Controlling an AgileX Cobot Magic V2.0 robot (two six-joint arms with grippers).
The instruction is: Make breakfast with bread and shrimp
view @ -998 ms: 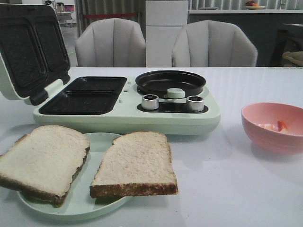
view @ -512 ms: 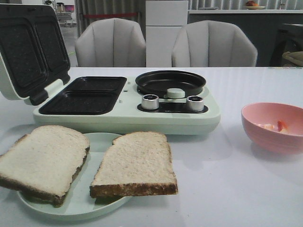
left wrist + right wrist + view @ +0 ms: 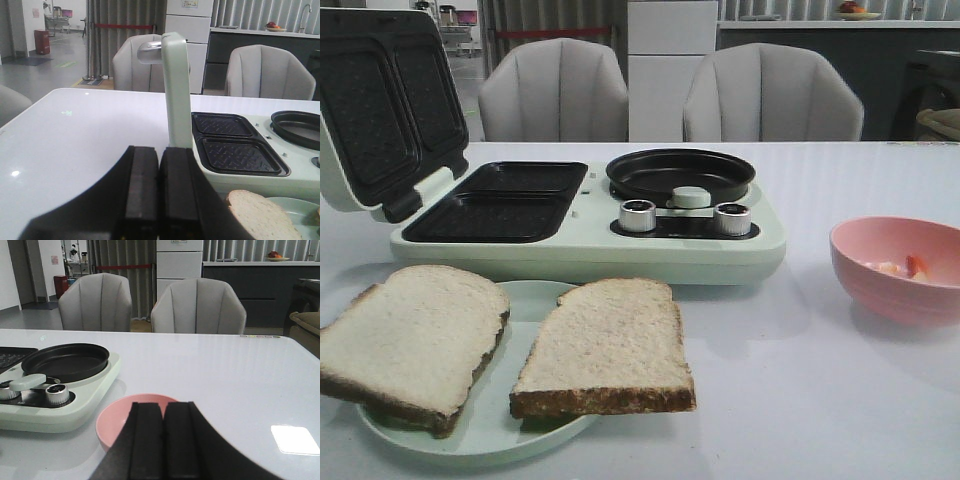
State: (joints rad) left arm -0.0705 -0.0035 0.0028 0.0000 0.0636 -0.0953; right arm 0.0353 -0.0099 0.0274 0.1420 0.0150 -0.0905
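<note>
White glossy table (image 3: 840,400) w/ soft ceiling-light glare. Behind it, two grey padded chairs side by side: one (image 3: 556,90) on the left, one (image 3: 772,95) on the right. Between them a white cabinet (image 3: 672,60). Dark counter (image 3: 820,50) along back wall on the right, fruit plate (image 3: 858,10) on top. Grey curtains (image 3: 125,35) and grey floor (image 3: 45,75) further left.

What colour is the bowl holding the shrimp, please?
Pink; the bowl shows best in the front view.
</note>
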